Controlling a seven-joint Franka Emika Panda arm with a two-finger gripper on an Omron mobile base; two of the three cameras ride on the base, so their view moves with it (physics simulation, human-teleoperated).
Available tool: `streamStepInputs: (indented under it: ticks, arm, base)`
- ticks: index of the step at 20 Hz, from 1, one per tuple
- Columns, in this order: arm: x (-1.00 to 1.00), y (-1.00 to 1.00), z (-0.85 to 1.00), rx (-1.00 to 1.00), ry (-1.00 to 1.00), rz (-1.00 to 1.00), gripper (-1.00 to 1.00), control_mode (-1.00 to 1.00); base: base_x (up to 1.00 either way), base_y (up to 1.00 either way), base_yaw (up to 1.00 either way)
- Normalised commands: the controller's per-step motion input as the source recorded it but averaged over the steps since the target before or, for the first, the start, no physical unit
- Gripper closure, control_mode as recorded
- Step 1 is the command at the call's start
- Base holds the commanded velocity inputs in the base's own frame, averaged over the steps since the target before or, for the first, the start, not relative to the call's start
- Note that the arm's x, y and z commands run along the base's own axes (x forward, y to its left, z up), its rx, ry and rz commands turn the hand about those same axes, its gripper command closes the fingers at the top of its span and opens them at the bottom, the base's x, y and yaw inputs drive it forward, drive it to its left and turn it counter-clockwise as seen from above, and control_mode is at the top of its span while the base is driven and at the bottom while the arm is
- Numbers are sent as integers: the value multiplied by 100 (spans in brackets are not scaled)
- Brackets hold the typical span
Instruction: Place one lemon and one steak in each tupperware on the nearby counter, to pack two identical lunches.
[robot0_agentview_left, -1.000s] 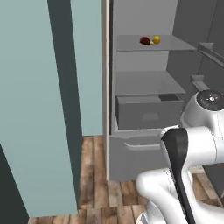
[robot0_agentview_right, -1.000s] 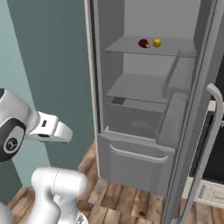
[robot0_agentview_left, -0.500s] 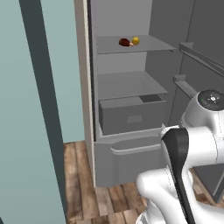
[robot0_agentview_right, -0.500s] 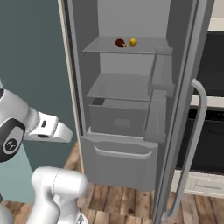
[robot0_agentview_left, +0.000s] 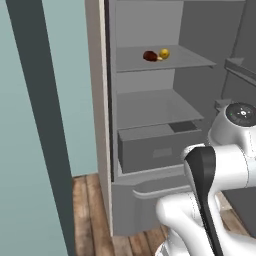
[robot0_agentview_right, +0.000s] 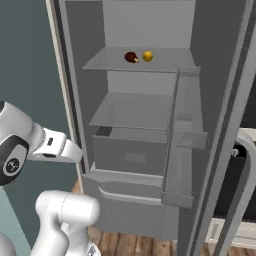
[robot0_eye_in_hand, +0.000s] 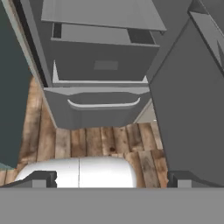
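Nearest, the gripper (robot0_eye_in_hand: 107, 179) hangs low over the wood floor (robot0_eye_in_hand: 100, 142) with its jaws spread wide and nothing between them. Beyond it the open fridge (robot0_agentview_right: 145, 150) shows a drawer (robot0_agentview_left: 157, 147) pulled partly out, and on the upper shelf (robot0_agentview_left: 162, 60) a steak (robot0_agentview_left: 149, 55) lies touching a lemon (robot0_agentview_left: 164, 53). The arm should probably rise well above the drawer, then reach in level, taking one item cleanly without nudging its neighbour.
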Motion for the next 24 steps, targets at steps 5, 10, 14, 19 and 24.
streamStepInputs:
  ticks: [5,10,14,19,24]
  arm:
    - [0,0,0,0,0,0,-100,100]
    - [0,0,0,0,0,0,-100,100]
    - [0,0,0,0,0,0,-100,100]
    - [0,0,0,0,0,0,-100,100]
    - [17,0,0,0,0,0,-100,-100]
  base:
    - [67,-14,0]
    - [55,-28,0]
    - [31,-40,0]
    - [20,-35,0]
    - [7,-6,0]
